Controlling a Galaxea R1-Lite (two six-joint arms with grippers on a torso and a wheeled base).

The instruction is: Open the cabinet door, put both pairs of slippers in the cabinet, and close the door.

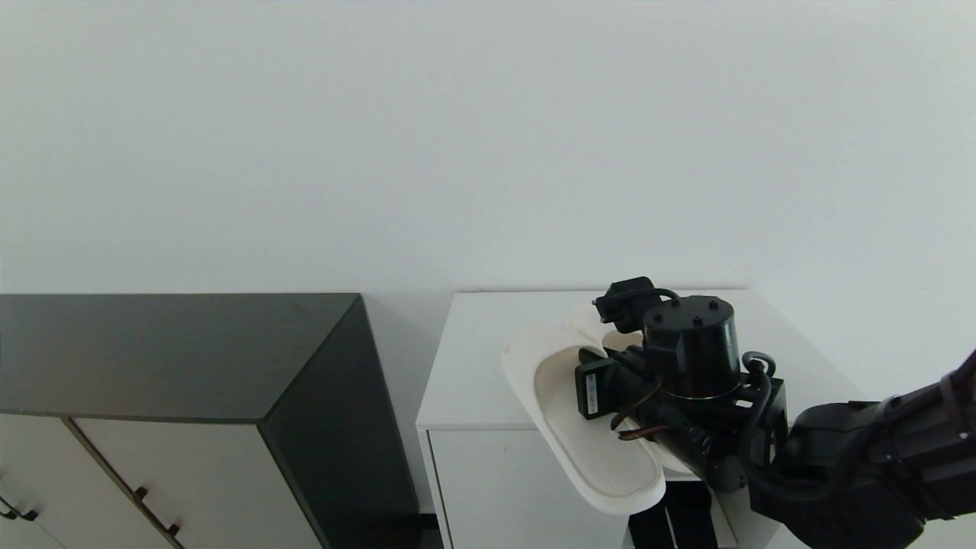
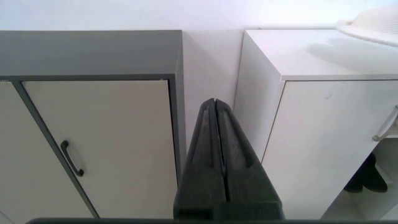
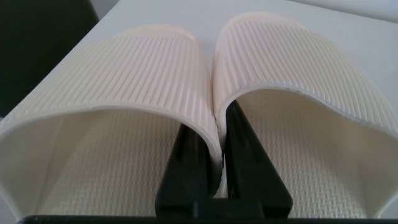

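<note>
1. Two cabinets stand side by side against the wall. The dark grey cabinet (image 1: 175, 351) is on the robot's left and has pale doors, both shut. The white cabinet (image 1: 473, 358) is on its right, with a narrow gap between the two.
2. One pair of cream slippers (image 1: 595, 450) – two, counted – is on top of the white cabinet, the two lying side by side and touching along their inner edges. Their long axis runs from the cabinet's front edge back toward the wall, slanting a little to the robot's left. The toes point at the wall, and the heels face the robot and hang out past the front edge. Whether the soles lie flat on the top cannot be told.
3. Dark slippers (image 2: 367, 177) sit low at the white cabinet's front, below a pale bar handle (image 2: 385, 127). There seem to be two, but it is unclear whether they are inside the cabinet or on the floor.
4. The right gripper (image 3: 214, 124) reaches in from the heel side with one finger inside each cream slipper, and its jaws pinch the two adjoining upper walls together.
5. The left gripper (image 2: 216, 102) hangs in front of the gap between the cabinets – its jaws are pressed together and hold nothing.
6. The grey cabinet's doors carry three dark handles (image 1: 156, 517).
</note>
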